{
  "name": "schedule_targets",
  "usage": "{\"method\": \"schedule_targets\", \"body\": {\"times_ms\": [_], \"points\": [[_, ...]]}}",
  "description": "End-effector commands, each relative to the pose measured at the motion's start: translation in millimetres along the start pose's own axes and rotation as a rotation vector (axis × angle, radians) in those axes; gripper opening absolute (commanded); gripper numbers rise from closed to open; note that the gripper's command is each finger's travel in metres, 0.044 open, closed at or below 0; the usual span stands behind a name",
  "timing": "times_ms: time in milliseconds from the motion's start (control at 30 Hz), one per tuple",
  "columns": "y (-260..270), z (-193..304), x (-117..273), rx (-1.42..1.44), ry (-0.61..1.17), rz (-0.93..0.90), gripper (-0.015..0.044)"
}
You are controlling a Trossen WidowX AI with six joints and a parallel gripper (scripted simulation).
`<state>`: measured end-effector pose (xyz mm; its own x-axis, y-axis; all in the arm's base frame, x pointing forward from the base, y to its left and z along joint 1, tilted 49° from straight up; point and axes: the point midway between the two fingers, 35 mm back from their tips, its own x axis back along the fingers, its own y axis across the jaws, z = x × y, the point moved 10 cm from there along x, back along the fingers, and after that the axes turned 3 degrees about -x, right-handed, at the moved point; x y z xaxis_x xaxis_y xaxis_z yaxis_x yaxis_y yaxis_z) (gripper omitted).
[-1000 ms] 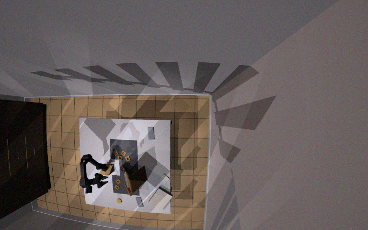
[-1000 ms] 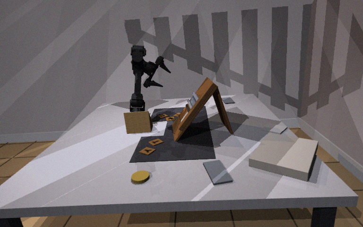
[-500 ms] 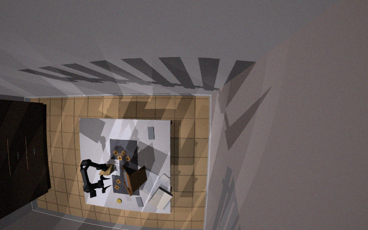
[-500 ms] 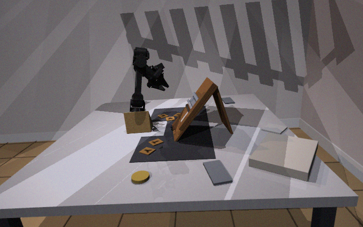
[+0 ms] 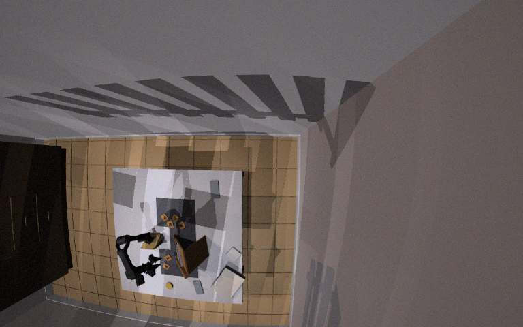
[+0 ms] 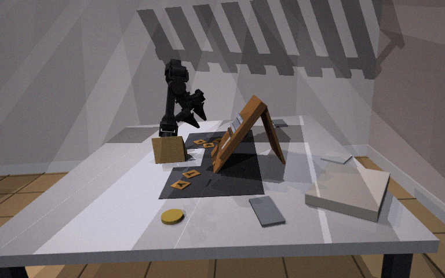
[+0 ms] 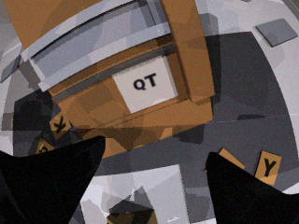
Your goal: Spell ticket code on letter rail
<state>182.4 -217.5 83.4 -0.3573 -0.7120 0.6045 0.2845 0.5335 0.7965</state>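
Note:
The board (image 5: 198, 254) (image 6: 251, 125) leans like an easel. Its pale rail (image 6: 236, 121) (image 7: 100, 49) shows no tile. The ticket (image 7: 146, 84) below the rail reads QT. My gripper (image 5: 160, 261) (image 6: 202, 123) (image 7: 157, 151) is open and empty, above the counter on the ticket side of the board. A Y tile (image 5: 166, 266) (image 6: 180, 185) (image 7: 268, 167) lies flat beside another tile (image 5: 167, 257) (image 6: 190, 174), partly behind a finger in the wrist view, its letter unclear. A K tile (image 5: 182, 225) (image 7: 61, 124) lies with several others in the far group.
A wooden block (image 5: 148, 244) (image 6: 168, 149) stands near the arm. A yellow disc (image 5: 169, 285) (image 6: 172, 216), grey slab (image 5: 198, 287) (image 6: 266, 210) (image 7: 277, 32) and thick pale box (image 5: 229, 281) (image 6: 349, 191) lie nearer the exterior camera. Another slab (image 5: 214, 189) (image 6: 280, 123) lies beyond the board.

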Motion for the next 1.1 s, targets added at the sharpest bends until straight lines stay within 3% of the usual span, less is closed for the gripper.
{"method": "schedule_targets", "body": {"times_ms": [0,333,633,1067], "points": [[-48,-8,-46,-0.846,0.161,0.186,0.034],[-79,1,-81,-1.479,0.175,0.41,0.034],[-102,10,-108,-2.0,0.083,0.634,0.034],[-105,9,-110,-2.03,0.074,0.647,0.034]]}}
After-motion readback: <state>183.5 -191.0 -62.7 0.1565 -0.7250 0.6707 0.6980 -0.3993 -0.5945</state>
